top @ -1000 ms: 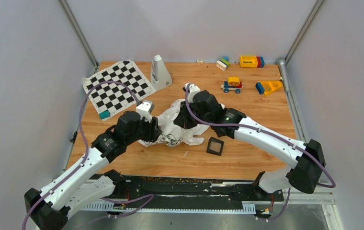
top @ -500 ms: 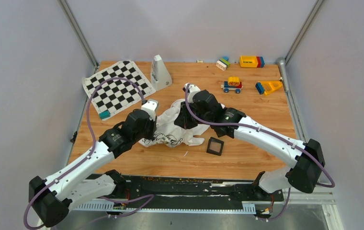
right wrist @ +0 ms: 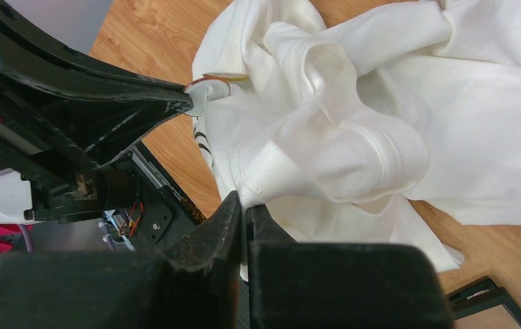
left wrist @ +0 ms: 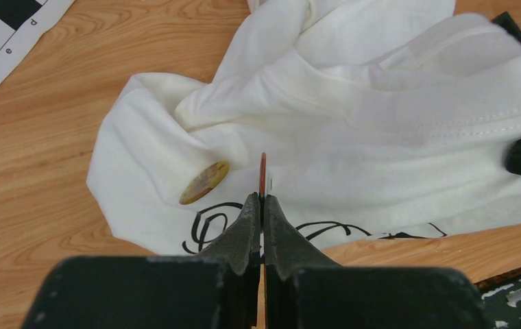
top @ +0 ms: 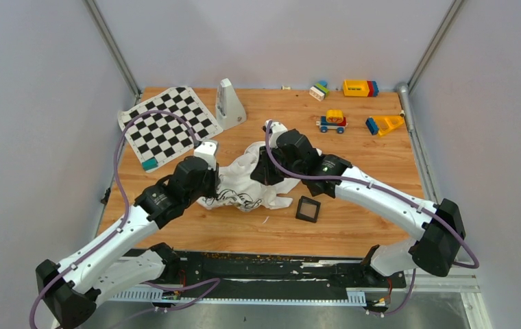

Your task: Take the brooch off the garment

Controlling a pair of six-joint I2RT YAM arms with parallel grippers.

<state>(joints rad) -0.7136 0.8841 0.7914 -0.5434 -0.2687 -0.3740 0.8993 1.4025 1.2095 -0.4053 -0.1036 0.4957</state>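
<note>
Wooden table (top: 381,152), garment (top: 244,181), seemingly grey walls (top: 271,34)

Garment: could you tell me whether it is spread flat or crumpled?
Crumpled: the garment lies bunched in deep folds, one fold pinched by the right gripper.

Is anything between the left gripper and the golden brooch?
Nothing visible does. The brooch lies uncovered on the white garment, right beside the left gripper, whose jaws are shut on a thin edge-on piece.
</note>
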